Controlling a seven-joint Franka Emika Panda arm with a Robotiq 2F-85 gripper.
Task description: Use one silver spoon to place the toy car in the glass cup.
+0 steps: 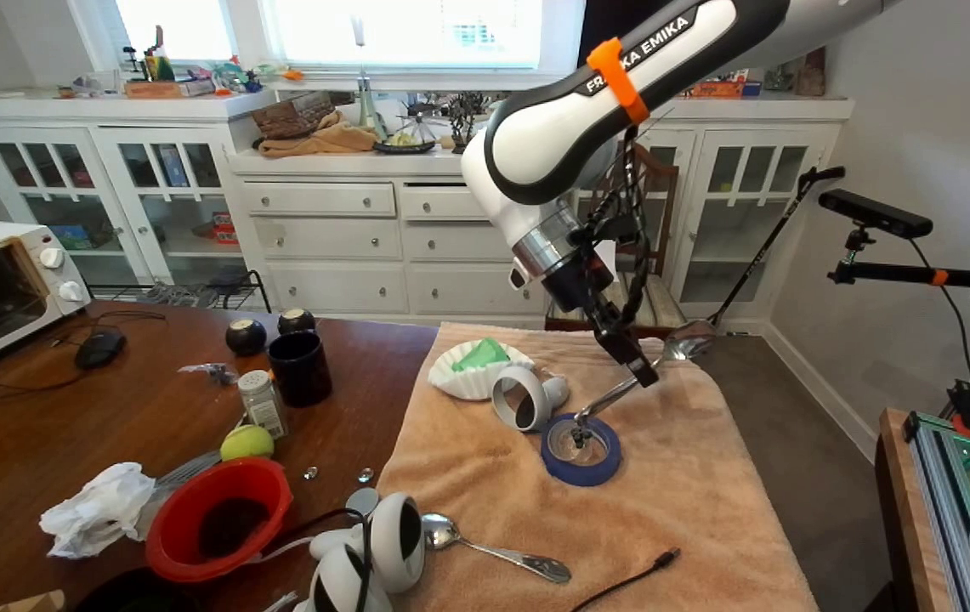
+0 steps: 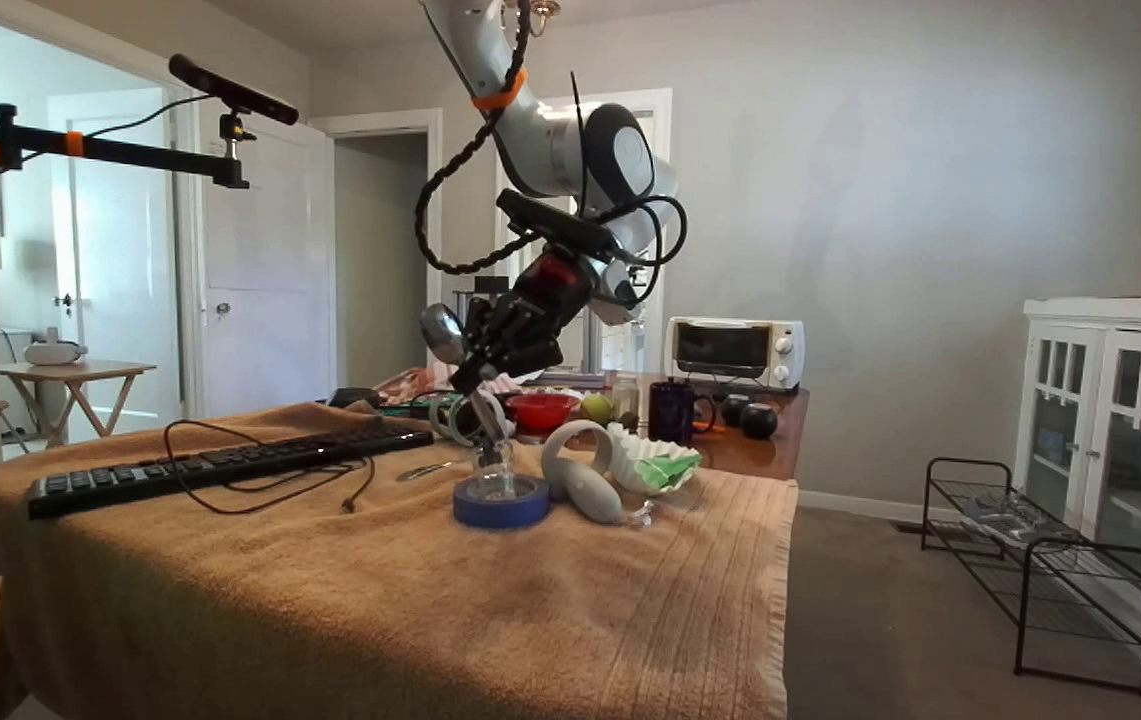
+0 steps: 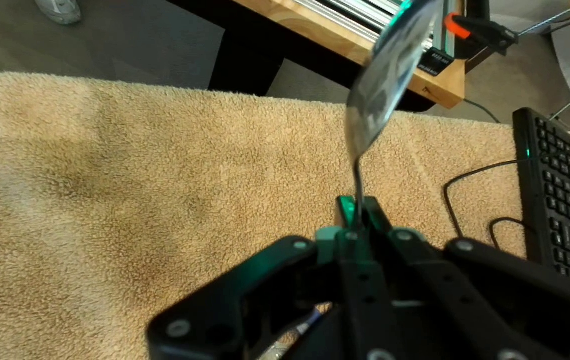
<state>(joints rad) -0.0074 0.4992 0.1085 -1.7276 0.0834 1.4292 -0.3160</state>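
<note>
glass cup inside blue tape

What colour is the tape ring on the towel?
The tape ring is blue, showing best in an exterior view.

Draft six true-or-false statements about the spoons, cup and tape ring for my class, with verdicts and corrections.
1. The gripper is closed on a silver spoon. True.
2. The glass cup stands inside the tape ring. True.
3. That ring is red. False: it is blue.
4. A second spoon lies on the towel. True.
5. The two spoons are touching. False: they are apart.
6. The held spoon's handle points upward. False: it slants down towards the cup.
</note>
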